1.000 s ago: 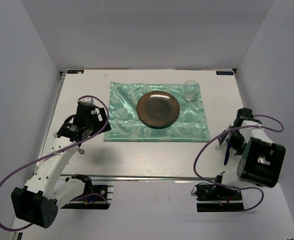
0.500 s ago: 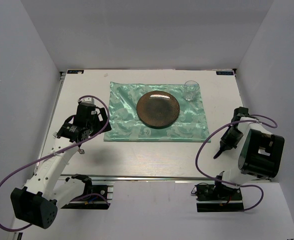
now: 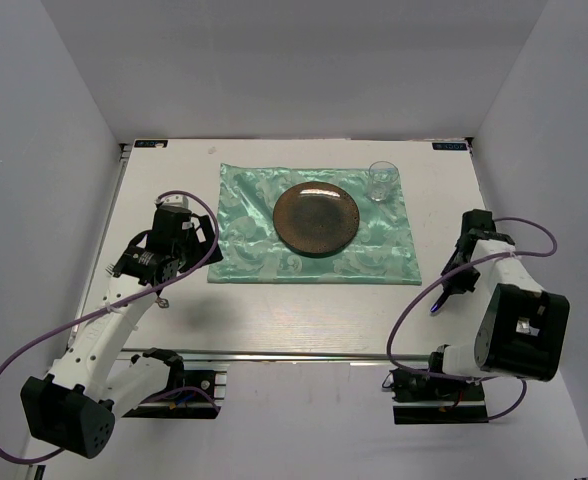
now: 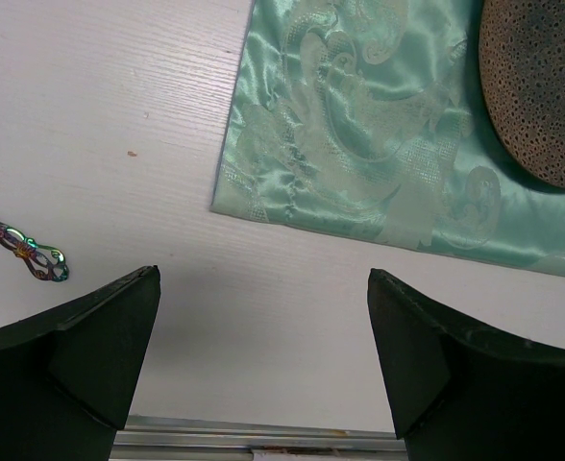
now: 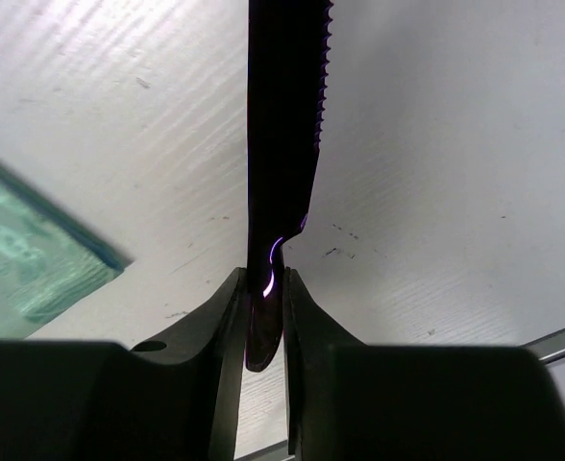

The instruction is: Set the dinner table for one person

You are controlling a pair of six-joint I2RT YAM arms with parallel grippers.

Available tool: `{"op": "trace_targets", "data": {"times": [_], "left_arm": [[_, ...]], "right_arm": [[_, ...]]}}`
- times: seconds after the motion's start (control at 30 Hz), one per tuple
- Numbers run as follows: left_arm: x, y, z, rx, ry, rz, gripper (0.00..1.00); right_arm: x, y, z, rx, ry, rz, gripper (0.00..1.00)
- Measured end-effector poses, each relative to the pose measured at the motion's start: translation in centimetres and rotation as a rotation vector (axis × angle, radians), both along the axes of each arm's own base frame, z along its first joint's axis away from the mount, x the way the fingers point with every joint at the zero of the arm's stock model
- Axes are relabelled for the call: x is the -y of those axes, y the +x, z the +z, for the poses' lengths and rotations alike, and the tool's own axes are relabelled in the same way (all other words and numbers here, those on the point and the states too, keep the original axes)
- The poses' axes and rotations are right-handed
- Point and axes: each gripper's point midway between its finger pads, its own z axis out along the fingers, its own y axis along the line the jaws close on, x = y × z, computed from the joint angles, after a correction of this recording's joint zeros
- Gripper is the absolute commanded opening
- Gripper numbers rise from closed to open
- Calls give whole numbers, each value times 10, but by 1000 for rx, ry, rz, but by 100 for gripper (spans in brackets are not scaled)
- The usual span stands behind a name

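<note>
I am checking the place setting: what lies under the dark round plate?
The plate rests on the mint-green cloth, which lies on the dinner table. The cloth shows all around it; the part directly beneath is covered.

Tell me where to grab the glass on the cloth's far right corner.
Pinch the glass by its round side wall, probably coming in level from its right: it stands upright, and the plate lies close on its near left.
</note>
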Motion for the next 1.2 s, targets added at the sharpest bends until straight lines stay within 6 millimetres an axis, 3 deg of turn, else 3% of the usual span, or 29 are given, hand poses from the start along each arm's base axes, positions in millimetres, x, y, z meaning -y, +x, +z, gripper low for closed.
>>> {"op": "trace_targets", "data": {"times": [0.2, 0.43, 0.63, 0.93, 1.2], "left_arm": [[0, 0, 0, -1, 0, 0, 98], [0, 0, -1, -5, 2, 0, 98], [0, 1, -3, -11, 4, 0, 98], [0, 1, -4, -16, 7, -2, 98], [1, 1, -7, -21, 7, -5, 98]], "right_arm": [[-8, 11, 16, 58, -30, 52, 0], [-52, 51, 32, 98, -13, 259, 0], [-84, 65, 26, 49, -22, 423, 0], [-102, 97, 25, 32, -54, 545, 0], [-112, 106, 4, -34, -59, 624, 0]]}}
